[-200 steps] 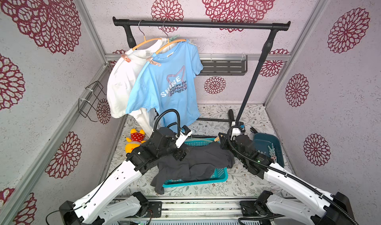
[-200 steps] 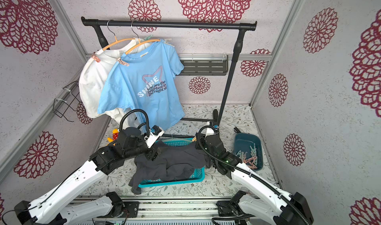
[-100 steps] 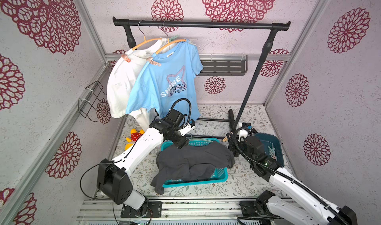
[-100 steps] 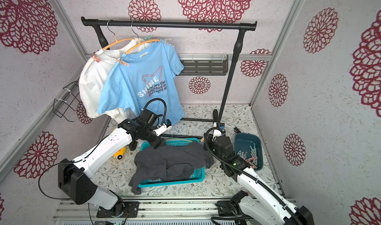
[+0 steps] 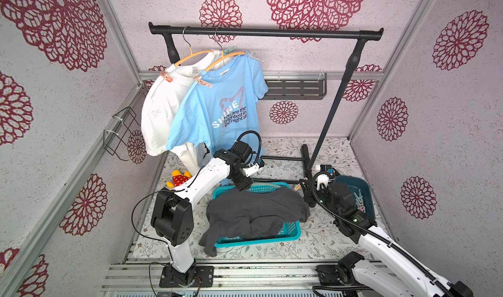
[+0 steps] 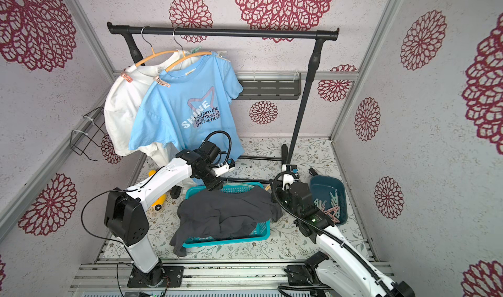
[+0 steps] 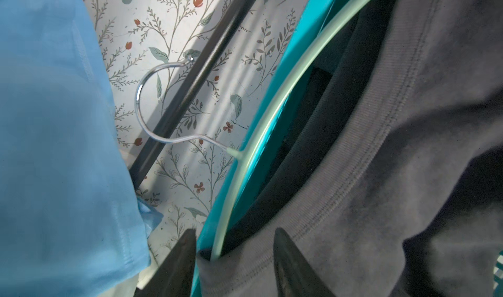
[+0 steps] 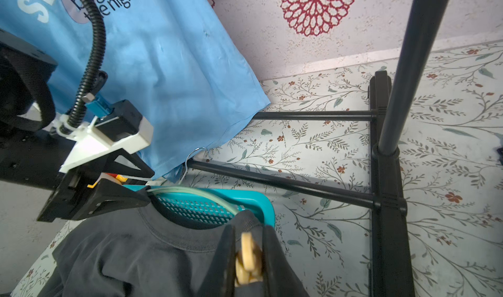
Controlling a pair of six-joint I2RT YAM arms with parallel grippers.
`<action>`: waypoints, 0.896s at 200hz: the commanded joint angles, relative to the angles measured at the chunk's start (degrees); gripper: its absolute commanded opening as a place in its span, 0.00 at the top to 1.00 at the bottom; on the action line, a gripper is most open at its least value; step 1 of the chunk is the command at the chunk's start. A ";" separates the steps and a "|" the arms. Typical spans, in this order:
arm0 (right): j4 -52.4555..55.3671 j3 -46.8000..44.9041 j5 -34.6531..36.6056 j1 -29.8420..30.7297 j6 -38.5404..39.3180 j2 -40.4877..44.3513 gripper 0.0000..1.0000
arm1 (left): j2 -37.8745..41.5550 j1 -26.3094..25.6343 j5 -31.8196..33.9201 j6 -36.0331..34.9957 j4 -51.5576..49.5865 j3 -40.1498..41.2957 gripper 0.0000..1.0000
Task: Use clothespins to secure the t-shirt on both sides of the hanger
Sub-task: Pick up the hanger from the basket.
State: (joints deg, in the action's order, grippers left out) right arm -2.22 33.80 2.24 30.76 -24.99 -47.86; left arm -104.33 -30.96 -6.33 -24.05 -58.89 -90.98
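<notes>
The left tool [image 7: 234, 233] has its jaws spread; one finger [image 7: 179, 263] stands outside the wall of the teal basket [image 8: 255, 200], the other lies on the grey t-shirt [image 7: 408, 145]; between them run the basket's rim, one end of the mint hanger [image 7: 236, 153] and the shirt's shoulder; whether the fingers press on any of these I cannot tell. Ahead of this tool the hanger's metal hook [image 7: 138, 99] reaches out over the floral surface [image 7: 163, 23]; the hem of a hanging blue t-shirt [image 7: 54, 118] is close beside it.

The right tool [image 8: 248, 235] is pressed together on a yellowish clothespin [image 8: 247, 257], which sits between its fingers; just ahead of the tips lies the shirt's other shoulder, draped over the basket's corner; whether pin and cloth touch I cannot tell. In a top view the spare clothespins [image 6: 330, 203] lie in a dark bin [image 6: 324, 184] behind this tool, beside its arm on the side away from the basket.
</notes>
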 commanded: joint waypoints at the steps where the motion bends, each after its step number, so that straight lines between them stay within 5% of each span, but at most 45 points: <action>1: -0.62 0.30 -0.90 -0.43 0.91 1.68 1.00 | -1.83 0.35 -1.80 -2.03 -1.43 -2.23 0.55; 61: 0.90 0.32 -0.78 -0.60 0.24 3.80 1.00 | -3.24 0.43 -4.22 -2.84 -0.76 -2.63 0.67; 179: 1.60 0.03 -1.61 -0.54 -1.24 5.14 1.00 | -6.41 1.08 -2.46 -4.69 -1.71 -4.32 0.71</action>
State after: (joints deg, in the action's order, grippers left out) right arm 0.14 33.39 0.78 30.41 -25.32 -44.01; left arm -110.15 -30.33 -8.45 -27.38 -59.79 -93.82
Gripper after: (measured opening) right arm 0.167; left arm 0.309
